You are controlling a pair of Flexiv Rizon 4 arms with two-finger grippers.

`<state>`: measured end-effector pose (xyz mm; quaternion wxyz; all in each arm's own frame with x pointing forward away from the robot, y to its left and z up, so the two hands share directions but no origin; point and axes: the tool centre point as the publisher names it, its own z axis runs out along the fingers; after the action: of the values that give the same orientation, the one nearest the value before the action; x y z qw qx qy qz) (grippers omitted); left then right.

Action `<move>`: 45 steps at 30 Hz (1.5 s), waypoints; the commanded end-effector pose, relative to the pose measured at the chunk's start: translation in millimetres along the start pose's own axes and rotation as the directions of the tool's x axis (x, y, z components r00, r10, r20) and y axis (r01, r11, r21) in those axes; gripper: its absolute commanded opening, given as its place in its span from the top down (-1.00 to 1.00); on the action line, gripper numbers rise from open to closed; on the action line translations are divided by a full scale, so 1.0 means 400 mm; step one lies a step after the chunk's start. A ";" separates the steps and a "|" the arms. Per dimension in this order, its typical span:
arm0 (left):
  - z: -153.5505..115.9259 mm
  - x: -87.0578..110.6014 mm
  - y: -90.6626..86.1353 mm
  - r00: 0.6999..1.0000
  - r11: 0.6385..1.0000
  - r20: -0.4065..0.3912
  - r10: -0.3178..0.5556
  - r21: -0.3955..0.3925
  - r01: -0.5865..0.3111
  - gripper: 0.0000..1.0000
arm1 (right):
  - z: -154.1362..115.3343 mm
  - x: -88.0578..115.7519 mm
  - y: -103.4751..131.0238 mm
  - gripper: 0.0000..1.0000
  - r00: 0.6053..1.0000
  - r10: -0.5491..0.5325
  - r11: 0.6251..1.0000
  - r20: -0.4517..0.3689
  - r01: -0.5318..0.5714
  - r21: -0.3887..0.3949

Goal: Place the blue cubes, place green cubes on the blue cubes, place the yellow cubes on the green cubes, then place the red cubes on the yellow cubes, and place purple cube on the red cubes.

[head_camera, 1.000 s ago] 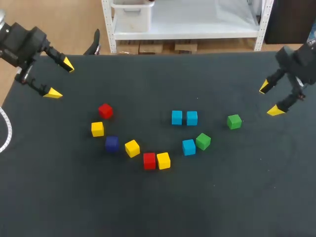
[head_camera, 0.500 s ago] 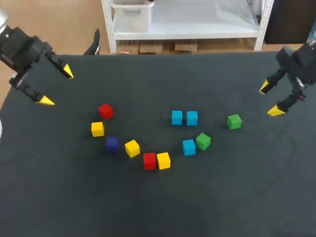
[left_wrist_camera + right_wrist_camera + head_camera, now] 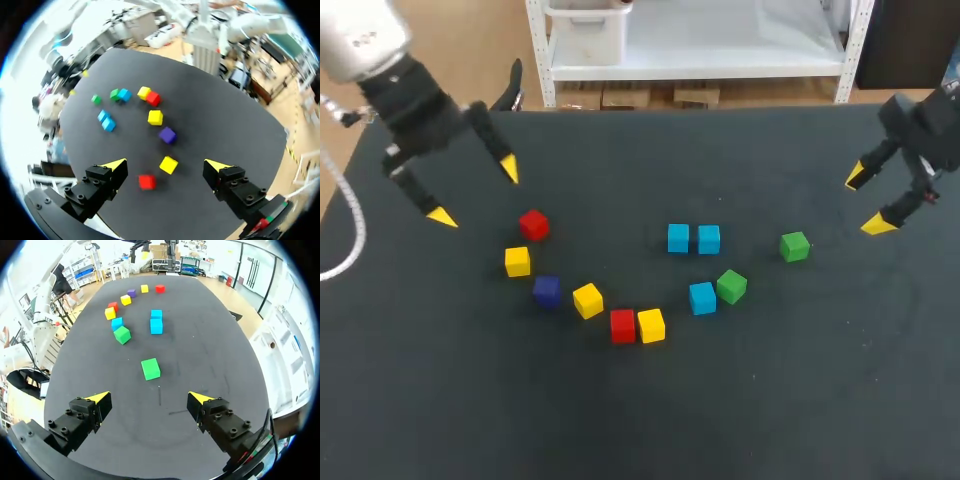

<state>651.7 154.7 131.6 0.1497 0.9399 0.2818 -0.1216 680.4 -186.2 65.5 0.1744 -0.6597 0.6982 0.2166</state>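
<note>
The left hand (image 3: 476,192) hung over the desk (image 3: 620,420) with fingers wide apart and empty, just beside a red cube (image 3: 533,224). From there an arc of small, plain cubes ran rightward: a yellow cube (image 3: 518,261), a purple cube (image 3: 547,291), a second yellow cube (image 3: 587,300), then a second red cube (image 3: 622,325) against a third yellow cube (image 3: 651,325). Two blue cubes (image 3: 678,238) sat side by side. A third blue cube (image 3: 702,297) lay just beside a green cube (image 3: 731,286). A lone green cube (image 3: 795,246) stood near the right hand (image 3: 867,200), likewise spread and empty. The desk was matte black.
</note>
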 end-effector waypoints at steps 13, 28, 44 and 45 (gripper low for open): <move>0.119 -0.159 0.157 0.992 0.977 -0.020 0.128 0.172 -0.123 -1.00 | 0.000 0.001 0.001 -1.00 1.000 -0.001 1.000 0.002 0.001 0.001; 0.269 -0.277 0.248 0.994 0.983 -0.061 0.086 0.168 -0.074 -1.00 | 0.000 0.001 0.001 -1.00 1.000 -0.001 1.000 0.002 0.001 0.001; 0.346 -0.235 0.317 0.987 0.975 -0.091 0.135 0.187 -0.116 -1.00 | 0.000 0.001 0.001 -1.00 1.000 -0.001 1.000 0.002 0.001 0.001; 0.352 -0.232 0.321 0.986 0.975 -0.094 0.138 0.190 -0.118 -1.00 | 0.000 0.001 0.001 -1.00 1.000 -0.001 1.000 0.002 0.001 0.001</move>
<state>619.5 -33.9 63.3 0.0635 0.9703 0.2181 -0.0833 680.3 -186.3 65.4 0.1746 -0.6597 0.6981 0.2167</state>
